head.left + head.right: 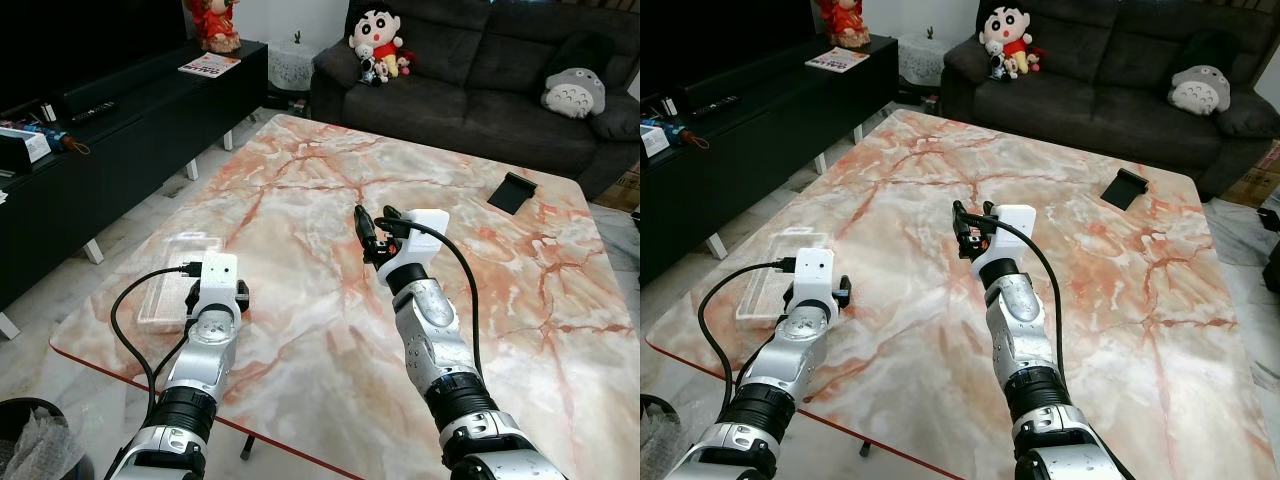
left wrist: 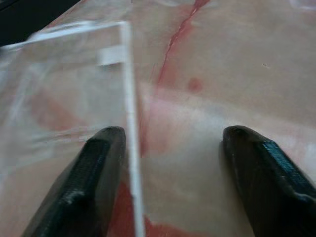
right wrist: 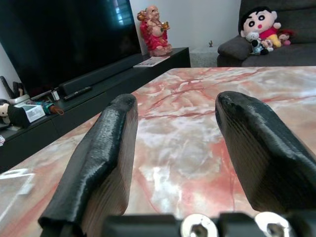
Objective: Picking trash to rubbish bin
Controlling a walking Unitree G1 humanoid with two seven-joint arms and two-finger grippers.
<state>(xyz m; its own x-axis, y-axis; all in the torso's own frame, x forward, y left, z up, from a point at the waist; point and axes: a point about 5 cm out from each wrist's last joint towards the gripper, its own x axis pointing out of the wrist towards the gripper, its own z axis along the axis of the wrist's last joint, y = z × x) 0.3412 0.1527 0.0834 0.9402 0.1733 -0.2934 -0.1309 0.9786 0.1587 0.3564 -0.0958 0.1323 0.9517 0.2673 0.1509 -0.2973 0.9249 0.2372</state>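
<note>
Clear plastic container point(image 1: 178, 282) at lower left; I'm straddling its edge with left gripper point(image 2: 170, 148), jaws wide; thin wall may slip; right gripper point(image 3: 175, 128) gaping, idle.

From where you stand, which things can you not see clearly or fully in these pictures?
- Clear plastic container: the left gripper and its wrist cover the near end in the eye views; the left wrist view is blurred.
- Rubbish bin: cut off by the left eye view's bottom corner.
- Dark flat object on the marble table: too small to identify.

A plastic container point(image 1: 178, 280) lies on the table's point(image 1: 320, 210) left edge.
</note>
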